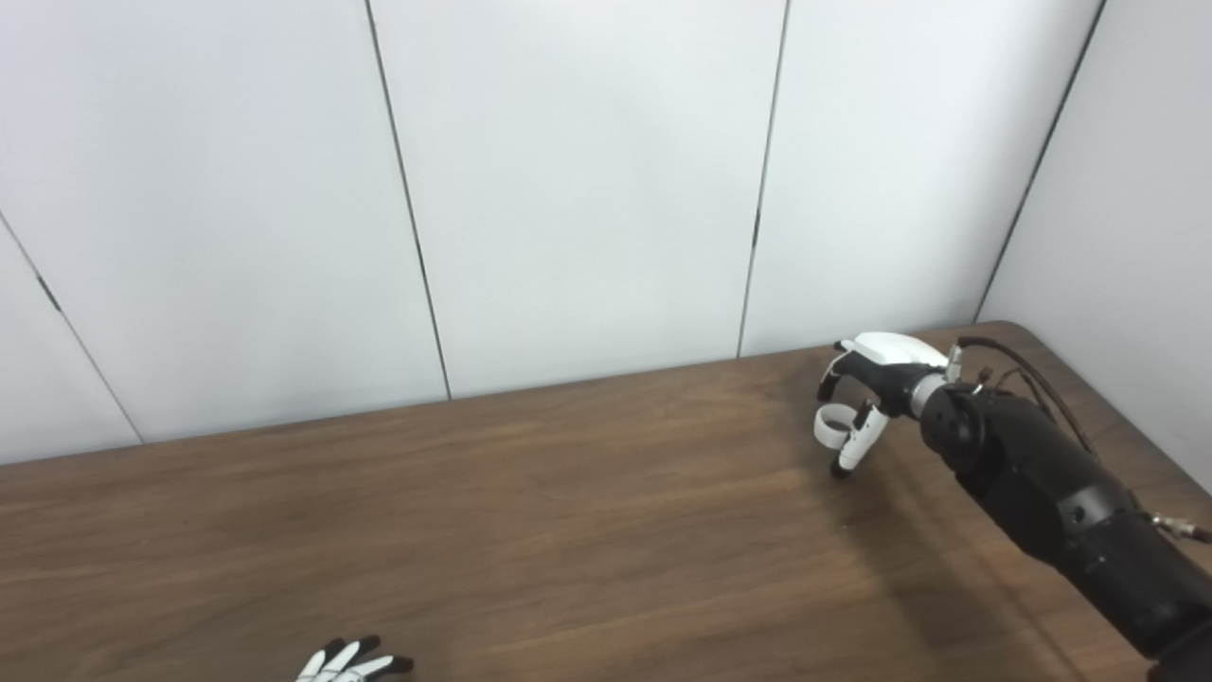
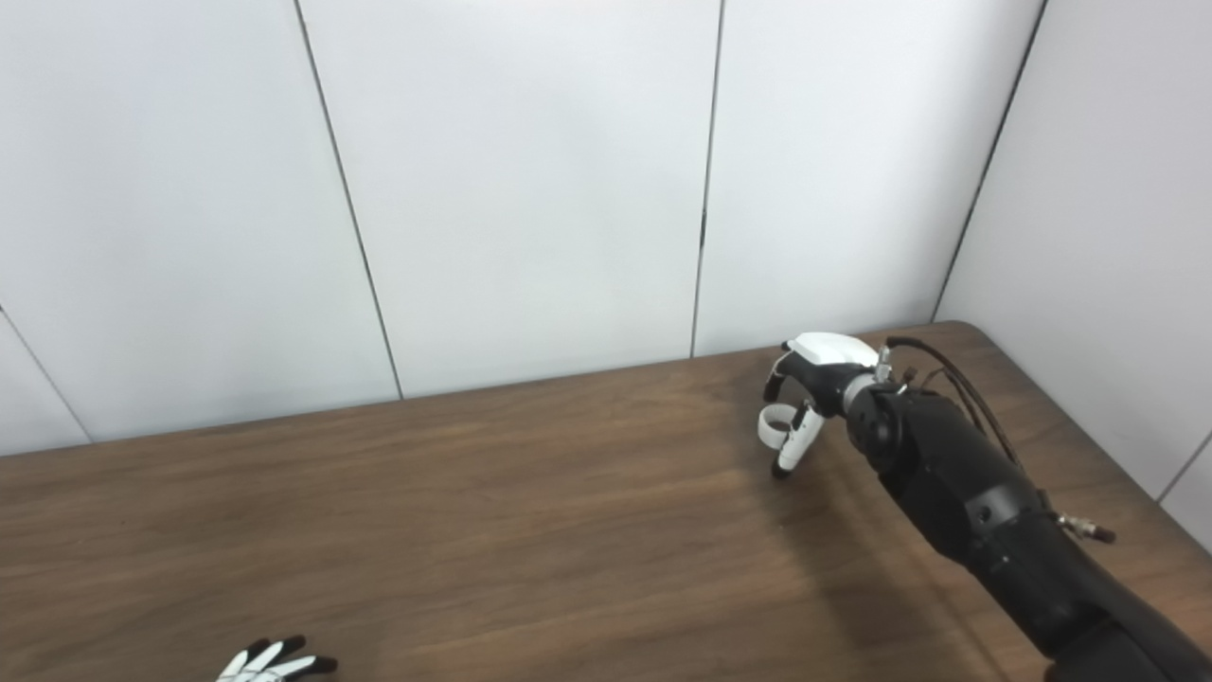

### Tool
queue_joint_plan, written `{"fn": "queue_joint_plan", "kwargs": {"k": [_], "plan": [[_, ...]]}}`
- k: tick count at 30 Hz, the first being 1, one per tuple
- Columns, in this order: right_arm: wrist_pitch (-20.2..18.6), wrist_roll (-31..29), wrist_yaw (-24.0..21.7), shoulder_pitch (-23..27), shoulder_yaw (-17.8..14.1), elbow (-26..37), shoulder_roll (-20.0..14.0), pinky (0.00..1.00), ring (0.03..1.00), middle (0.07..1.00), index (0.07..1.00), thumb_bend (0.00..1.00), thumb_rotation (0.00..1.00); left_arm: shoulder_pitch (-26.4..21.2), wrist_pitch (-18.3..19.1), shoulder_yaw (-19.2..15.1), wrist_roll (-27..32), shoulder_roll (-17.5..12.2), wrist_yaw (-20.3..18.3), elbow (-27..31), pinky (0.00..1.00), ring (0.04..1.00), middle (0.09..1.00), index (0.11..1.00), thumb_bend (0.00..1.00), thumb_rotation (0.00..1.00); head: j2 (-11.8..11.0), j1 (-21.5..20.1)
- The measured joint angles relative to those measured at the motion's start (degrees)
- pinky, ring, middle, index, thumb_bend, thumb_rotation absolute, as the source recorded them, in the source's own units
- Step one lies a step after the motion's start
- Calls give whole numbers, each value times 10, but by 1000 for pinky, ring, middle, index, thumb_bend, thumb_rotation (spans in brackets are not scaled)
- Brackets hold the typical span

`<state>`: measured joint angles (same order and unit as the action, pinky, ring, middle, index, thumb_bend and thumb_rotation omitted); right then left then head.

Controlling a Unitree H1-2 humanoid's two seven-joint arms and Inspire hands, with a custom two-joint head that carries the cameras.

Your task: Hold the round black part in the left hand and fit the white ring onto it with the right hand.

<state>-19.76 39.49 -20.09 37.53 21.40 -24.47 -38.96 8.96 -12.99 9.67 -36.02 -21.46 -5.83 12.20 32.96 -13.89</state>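
Note:
My right hand (image 1: 866,393) hovers over the far right of the brown table (image 1: 530,530), fingers curled downward and shut on the white ring (image 1: 831,425), which stands on edge between thumb and fingers just above the wood. In the right eye view the same ring (image 2: 775,424) shows beside the right hand (image 2: 814,393). Only the fingertips of my left hand (image 1: 348,661) poke in at the bottom edge, spread apart and holding nothing. No round black part is visible in either view.
White wall panels (image 1: 568,189) stand right behind the table's far edge. The table's rounded far right corner (image 1: 1018,332) lies just beyond the right arm (image 1: 1051,493). A side wall closes the right.

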Motion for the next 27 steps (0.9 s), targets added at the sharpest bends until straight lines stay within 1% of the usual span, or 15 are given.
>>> {"fn": "queue_joint_plan", "kwargs": {"k": [5, 8, 9, 10, 14, 18, 19, 20, 21, 23, 27], "plan": [[-1, 0, -1, -1, 2, 4, -2, 1000, 1000, 1000, 678, 825, 62, 1, -3, -3, 0, -1, 0, 0, 1000, 945, 827, 480, 518, 41, 1, -4], [-1, 0, -1, -2, 2, 4, -2, 1000, 1000, 1000, 690, 836, 77, 1, -3, -5, 0, -1, -1, 0, 1000, 942, 826, 480, 518, 41, 2, -6], [-1, 0, -1, -2, 2, 4, -3, 1000, 1000, 1000, 659, 842, 85, 1, -3, -5, 0, -1, -1, 0, 1000, 942, 826, 480, 518, 41, 2, -6], [-1, 1, -1, -3, 3, 5, -3, 1000, 1000, 1000, 655, 847, 91, 1, -3, -6, 0, -2, -1, 0, 1000, 942, 826, 480, 518, 41, 2, -9], [-2, 6, -1, -3, 10, 5, -5, 1000, 1000, 994, 587, 834, 91, 1, -4, -7, 0, -5, -1, 0, 1000, 940, 825, 480, 518, 42, 3, -11], [-2, 7, -1, -2, 16, 5, -10, 1000, 1000, 995, 580, 828, 93, 1, -6, -8, 0, -8, -1, 0, 1000, 940, 822, 480, 518, 42, 2, -10], [-2, 7, -1, -3, 17, 5, -11, 1000, 1000, 997, 536, 680, 114, 1, -6, -9, 0, -8, -1, 0, 1000, 940, 822, 480, 518, 42, 3, -10], [-2, 7, -1, -3, 16, 5, -12, 1000, 1000, 996, 508, 588, 126, 1, -7, -9, 0, -9, -1, 0, 1000, 940, 821, 480, 518, 42, 3, -10], [-2, 7, -1, -4, 16, 6, -13, 1000, 1000, 996, 498, 557, 130, 1, -8, -10, 0, -9, -1, -1, 1000, 940, 821, 480, 518, 42, 2, -10], [-2, 5, -2, -9, 15, 9, -18, 1000, 1000, 995, 489, 532, 133, 1, -9, -10, 2, -9, -1, -2, 1000, 941, 821, 480, 518, 42, 2, -11], [-2, 4, -3, -18, 12, 21, -21, 1000, 1000, 986, 488, 524, 133, 1, -10, -11, 3, -9, -1, -5, 1000, 943, 821, 480, 518, 42, 1, -10]]}}
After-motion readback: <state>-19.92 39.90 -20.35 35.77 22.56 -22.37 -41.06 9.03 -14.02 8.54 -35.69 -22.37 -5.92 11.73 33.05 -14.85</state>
